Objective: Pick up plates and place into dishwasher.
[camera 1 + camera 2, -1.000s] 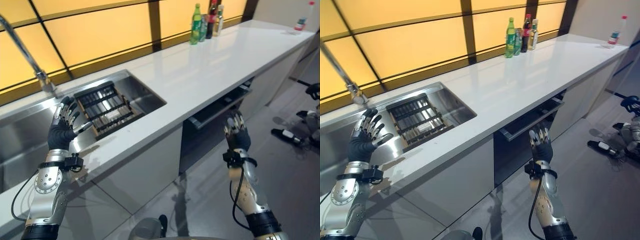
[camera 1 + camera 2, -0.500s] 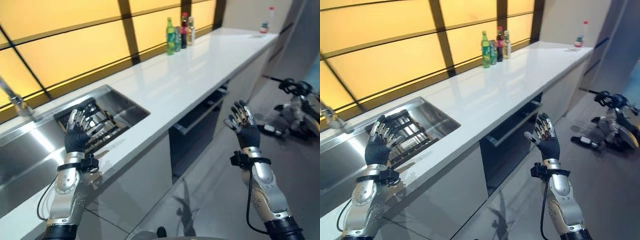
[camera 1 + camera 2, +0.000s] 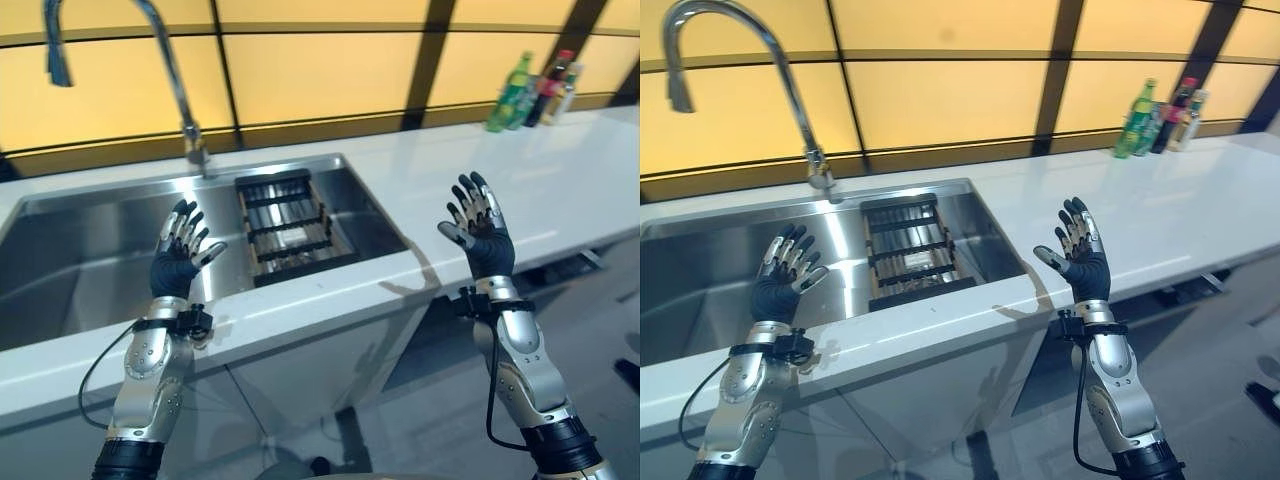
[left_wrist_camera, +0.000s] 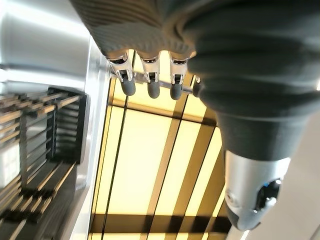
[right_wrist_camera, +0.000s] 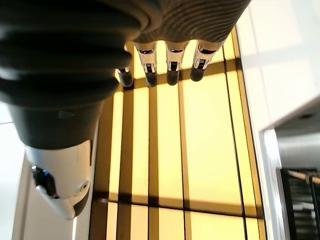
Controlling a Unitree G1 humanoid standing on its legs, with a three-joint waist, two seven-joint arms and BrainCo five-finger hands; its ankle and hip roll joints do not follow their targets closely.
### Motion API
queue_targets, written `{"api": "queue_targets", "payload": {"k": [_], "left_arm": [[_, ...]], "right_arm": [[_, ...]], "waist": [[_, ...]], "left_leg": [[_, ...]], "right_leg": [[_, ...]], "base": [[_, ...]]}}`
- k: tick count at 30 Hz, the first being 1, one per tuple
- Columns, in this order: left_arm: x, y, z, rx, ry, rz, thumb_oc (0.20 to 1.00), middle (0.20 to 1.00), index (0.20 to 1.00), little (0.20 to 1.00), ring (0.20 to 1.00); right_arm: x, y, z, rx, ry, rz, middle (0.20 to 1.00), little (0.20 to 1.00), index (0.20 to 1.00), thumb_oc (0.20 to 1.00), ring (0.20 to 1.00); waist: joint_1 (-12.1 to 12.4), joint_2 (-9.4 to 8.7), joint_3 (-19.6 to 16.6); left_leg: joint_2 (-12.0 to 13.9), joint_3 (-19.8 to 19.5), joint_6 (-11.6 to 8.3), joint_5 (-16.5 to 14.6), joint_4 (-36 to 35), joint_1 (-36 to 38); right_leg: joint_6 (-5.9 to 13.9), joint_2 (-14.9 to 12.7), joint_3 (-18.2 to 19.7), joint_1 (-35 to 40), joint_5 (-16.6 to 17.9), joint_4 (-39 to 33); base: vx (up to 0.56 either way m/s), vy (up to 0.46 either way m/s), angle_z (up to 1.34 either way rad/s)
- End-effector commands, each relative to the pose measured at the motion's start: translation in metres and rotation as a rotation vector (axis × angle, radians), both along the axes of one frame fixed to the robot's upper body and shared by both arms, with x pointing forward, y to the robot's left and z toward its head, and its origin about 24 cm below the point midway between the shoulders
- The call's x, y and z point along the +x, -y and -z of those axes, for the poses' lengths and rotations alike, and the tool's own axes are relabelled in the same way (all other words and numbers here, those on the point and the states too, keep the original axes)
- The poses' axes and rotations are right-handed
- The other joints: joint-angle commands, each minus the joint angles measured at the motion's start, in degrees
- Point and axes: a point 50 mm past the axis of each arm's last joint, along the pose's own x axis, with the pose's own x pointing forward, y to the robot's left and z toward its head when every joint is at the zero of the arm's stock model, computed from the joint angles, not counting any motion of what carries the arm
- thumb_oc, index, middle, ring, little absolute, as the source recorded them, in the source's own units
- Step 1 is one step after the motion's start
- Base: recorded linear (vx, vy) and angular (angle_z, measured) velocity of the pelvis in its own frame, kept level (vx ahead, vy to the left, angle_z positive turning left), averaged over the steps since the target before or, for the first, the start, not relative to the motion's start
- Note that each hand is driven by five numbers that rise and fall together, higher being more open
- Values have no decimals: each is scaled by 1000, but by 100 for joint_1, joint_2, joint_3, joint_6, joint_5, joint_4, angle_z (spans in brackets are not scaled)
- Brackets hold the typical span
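L hand (image 3: 178, 262): fingers (image 3: 182, 221) straight, spread, dark-tipped silver, holding nothing; raised over sink edge at approx 8 o'clock of view. R hand (image 3: 482, 236): fingers (image 3: 470, 200) straight, fanned, empty; raised over tabletop front edge at approx 3 o'clock. Both w/ dark ribbed covers on hand backs.

Sink (image 3: 90, 250): brushed stainless steel, rectangular basin, reflective. Rack (image 3: 290, 226): dark slatted frame, rectangular, sits inside sink's R end, at 12 o'clock from between the hands; slots look empty, no plates discernible in it. Faucet (image 3: 790, 90): chrome, tall gooseneck, behind sink at 11 o'clock.

Tabletop (image 3: 500, 170): white, glossy, smooth, long slab. Bottles (image 3: 535, 90): green one plus darker ones, grouped at far 2 o'clock against amber glass panels (image 3: 940, 95) w/ dark frames.
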Motion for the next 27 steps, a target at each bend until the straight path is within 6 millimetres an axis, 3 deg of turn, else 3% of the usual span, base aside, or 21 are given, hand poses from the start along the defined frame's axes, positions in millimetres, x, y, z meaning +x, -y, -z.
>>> {"api": "queue_targets", "payload": {"k": [1,3,6,9,13,16,17,18,27], "left_arm": [[13,24,-25,-21,105,87,1000,1000,1000,1000,1000],[15,37,-25,-45,98,134,1000,1000,1000,1000,1000],[14,45,-29,-54,109,146,1000,1000,1000,1000,1000],[13,42,-28,-74,107,113,1000,1000,1000,1000,1000],[11,37,-25,-87,84,67,1000,1000,1000,1000,1000],[13,42,-25,-104,77,119,1000,1000,1000,1000,1000],[15,46,-25,-91,81,124,1000,1000,1000,1000,1000],[16,47,-24,-85,83,123,1000,1000,1000,1000,1000],[19,48,-23,-120,70,104,1000,1000,1000,1000,1000]], "right_arm": [[8,-1,-30,24,144,11,1000,1000,1000,1000,1000],[9,-3,-30,26,124,-6,1000,1000,1000,1000,1000],[10,-6,-31,18,112,-41,1000,1000,1000,1000,1000],[13,-14,-30,6,83,-90,1000,1000,1000,1000,1000],[14,-22,-23,-4,43,-113,1000,1000,1000,1000,1000],[11,-17,-22,-1,41,-50,1000,1000,1000,1000,1000],[11,-17,-23,2,52,-48,1000,1000,1000,1000,1000],[14,-20,-22,-1,55,-50,1000,1000,1000,1000,1000],[13,-26,-13,14,24,-58,1000,1000,1000,1000,1000]], "waist": [[-103,-258,-202],[-79,-284,-243],[18,-316,-292],[151,-367,-376],[275,-402,-410],[174,-352,-368],[168,-336,-347],[147,-326,-362],[-38,-79,-608]], "left_leg": [[226,490,-224,-685,225,206],[350,298,-307,-718,218,226],[500,261,-445,-707,254,209],[688,372,-627,-686,310,166],[774,448,-751,-666,579,-24],[901,1150,-856,-489,697,-221],[935,1047,-911,-366,700,-295],[925,991,-885,-456,551,-215],[1085,1200,-885,-279,-384,349]], "right_leg": [[280,-162,430,188,1651,-1141],[330,-127,484,301,1511,-1237],[301,-155,201,553,1391,-1462],[251,-176,-155,760,1431,-1806],[128,-92,-362,886,1441,-2050],[51,-69,-792,965,1426,-2095],[30,-37,-825,964,1438,-2119],[37,-34,-801,947,1446,-2141],[82,-14,-738,1064,1385,-2248]], "base": [[118,-199,154],[86,-197,147],[25,-212,99],[11,-230,32],[3,-203,25],[-77,-101,38],[-97,-45,69],[-45,6,60],[28,43,-1]]}}
